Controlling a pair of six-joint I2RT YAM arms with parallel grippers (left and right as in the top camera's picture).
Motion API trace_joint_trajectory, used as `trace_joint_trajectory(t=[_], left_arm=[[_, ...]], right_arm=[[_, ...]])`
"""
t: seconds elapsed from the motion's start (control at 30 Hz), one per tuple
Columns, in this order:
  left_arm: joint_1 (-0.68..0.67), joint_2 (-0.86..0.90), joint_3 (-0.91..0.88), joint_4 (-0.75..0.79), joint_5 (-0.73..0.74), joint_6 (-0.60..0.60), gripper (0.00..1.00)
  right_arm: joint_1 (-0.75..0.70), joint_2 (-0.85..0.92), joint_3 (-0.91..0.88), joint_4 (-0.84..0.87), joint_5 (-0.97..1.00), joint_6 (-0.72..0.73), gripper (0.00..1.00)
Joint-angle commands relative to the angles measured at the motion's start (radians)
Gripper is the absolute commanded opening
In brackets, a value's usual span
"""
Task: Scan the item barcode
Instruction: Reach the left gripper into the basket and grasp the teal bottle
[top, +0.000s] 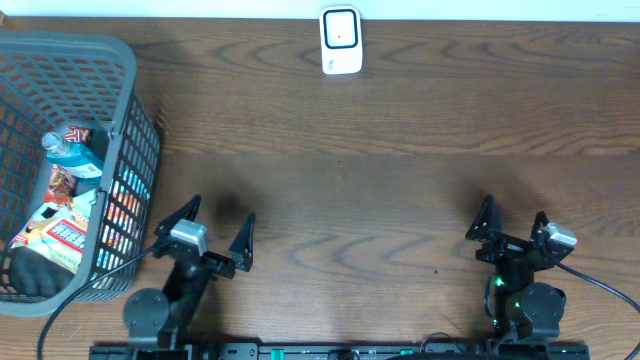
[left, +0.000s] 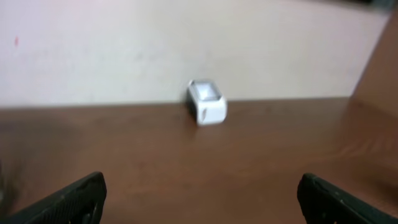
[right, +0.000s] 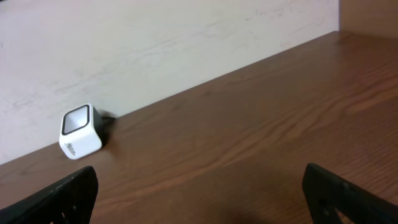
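Observation:
A white barcode scanner (top: 340, 40) stands at the far edge of the wooden table, against the wall; it also shows as the scanner (left: 206, 101) in the left wrist view and the scanner (right: 81, 132) in the right wrist view. Several packaged items (top: 65, 215) and a water bottle (top: 70, 150) lie in a grey mesh basket (top: 125, 120) at the left. My left gripper (top: 217, 230) is open near the front edge, just right of the basket, holding nothing. My right gripper (top: 512, 228) is open at the front right, nothing between its fingers.
Bare brown tabletop (top: 360, 190) lies between the grippers and the scanner. A pale wall (right: 155, 43) runs along the table's far edge. Black cables trail from both arm bases at the front.

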Motion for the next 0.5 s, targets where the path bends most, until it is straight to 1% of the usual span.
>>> trace_joint_trajectory(t=[0.0,0.1,0.23,0.33,0.4,0.47], left_arm=[[-0.003,0.034,0.097,0.0,0.062,-0.037,0.98],[-0.003,0.101,0.174,-0.021,0.061,-0.084,0.98],[-0.003,0.258,0.344,-0.112,0.061,-0.124,0.98],[-0.003,0.398,0.513,-0.222,0.054,-0.124,0.98],[-0.003,0.494,0.639,-0.32,0.027,-0.124,0.98],[-0.003,0.599,0.792,-0.452,0.002,-0.124,0.98]], right_arm=[[-0.014,-0.003,-0.004,0.0,-0.002,0.013,0.99],[-0.014,-0.003,-0.004,0.0,-0.002,0.013,0.99],[-0.014,-0.003,-0.004,0.0,-0.002,0.013,0.99],[-0.014,-0.003,-0.004,0.0,-0.002,0.013,0.99],[-0.014,-0.003,-0.004,0.0,-0.002,0.013,0.99],[-0.014,-0.003,-0.004,0.0,-0.002,0.013,0.99]])
